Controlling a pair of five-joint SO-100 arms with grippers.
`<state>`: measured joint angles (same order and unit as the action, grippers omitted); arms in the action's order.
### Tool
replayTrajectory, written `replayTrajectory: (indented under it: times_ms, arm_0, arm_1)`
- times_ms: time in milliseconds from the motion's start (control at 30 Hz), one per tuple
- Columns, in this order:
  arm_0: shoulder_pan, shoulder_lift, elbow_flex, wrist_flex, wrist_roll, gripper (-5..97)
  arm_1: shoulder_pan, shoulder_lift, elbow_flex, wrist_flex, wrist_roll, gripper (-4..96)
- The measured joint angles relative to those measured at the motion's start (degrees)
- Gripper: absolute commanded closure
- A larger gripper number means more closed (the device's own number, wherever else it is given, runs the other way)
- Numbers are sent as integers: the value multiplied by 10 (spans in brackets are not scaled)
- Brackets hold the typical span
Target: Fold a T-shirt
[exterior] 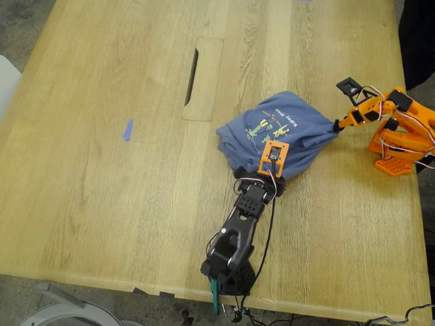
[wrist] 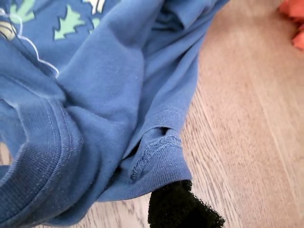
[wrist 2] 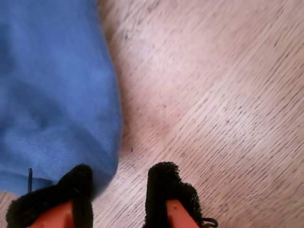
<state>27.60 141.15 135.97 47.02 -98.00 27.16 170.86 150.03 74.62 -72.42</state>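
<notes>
The slate-blue T-shirt (exterior: 289, 132) lies bunched in a heap on the wooden table (exterior: 102, 190), its green-and-yellow print facing up. My first gripper (exterior: 266, 175), on the black arm with an orange camera plate, is at the heap's near edge. In the first wrist view one black pad (wrist: 183, 209) shows with the shirt's hem (wrist: 156, 152) gathered onto it; the other jaw is hidden under cloth. My second gripper (exterior: 336, 125), on the orange arm, is at the shirt's edge on the exterior view's right. Its padded fingers (wrist 2: 166, 190) stand apart over bare wood, the shirt (wrist 2: 52, 95) beside one pad.
A rectangular inset panel with a dark slot (exterior: 202, 78) sits in the tabletop behind the shirt. A small blue tape mark (exterior: 127, 129) is at the exterior view's left. The orange arm's base (exterior: 397, 149) stands by the right table edge. A dark-clothed person (exterior: 418, 41) is at the upper right.
</notes>
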Motion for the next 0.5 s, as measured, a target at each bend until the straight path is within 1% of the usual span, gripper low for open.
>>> replayTrajectory:
  times_ms: [133,267,367,400,467,500]
  arm_0:
    - [23,40,0,16,-2,328]
    - [54,110,10,76,-2,357]
    - [78,171,23,121,-3,358]
    - [91,187,26,131,-3,358]
    - [106,199,27,130,-3,399]
    - [105,196,27,121,-1,418]
  arm_1:
    - [-13,-5,-38,22,-3,739]
    - [-29,-16,-72,33,-7,760]
    - [-40,-36,-98,28,-11,785]
    - [-45,-47,-109,23,-11,798]
    - [-55,-78,-134,6,-14,875]
    - [-61,-99,-149,-4,-15,888]
